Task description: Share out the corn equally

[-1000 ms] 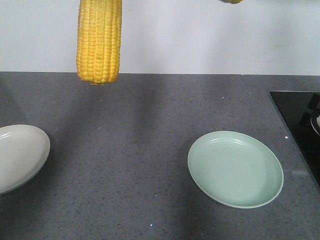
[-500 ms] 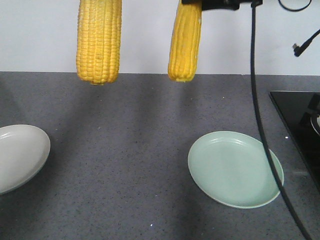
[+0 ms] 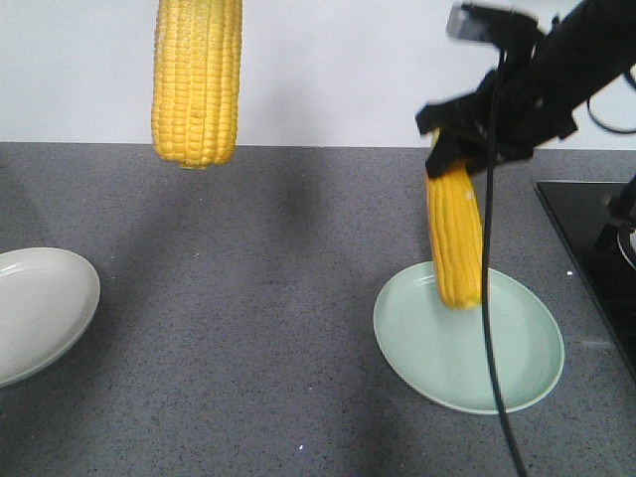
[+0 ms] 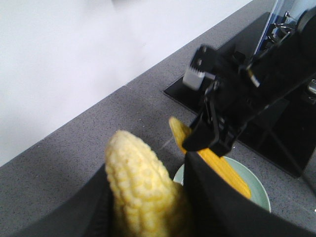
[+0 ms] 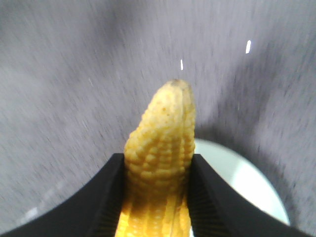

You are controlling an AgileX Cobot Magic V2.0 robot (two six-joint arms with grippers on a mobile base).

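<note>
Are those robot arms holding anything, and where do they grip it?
Each holds a corn cob: the right gripper by the upper end of its cob, the left gripper partway down its cob.

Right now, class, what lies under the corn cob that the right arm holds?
The green plate lies below the right cob, bare where visible. The cob's tip hides part of the plate's far side.

Right arm comes in from the upper right of the front view, black and angled down-left, with the right gripper (image 3: 459,157) clamped on the top of a corn cob (image 3: 455,238) that hangs nearly upright. Left gripper (image 4: 148,197) fills the bottom of its own wrist view, black jaws pinching another cob (image 4: 140,182) on both sides.
</note>
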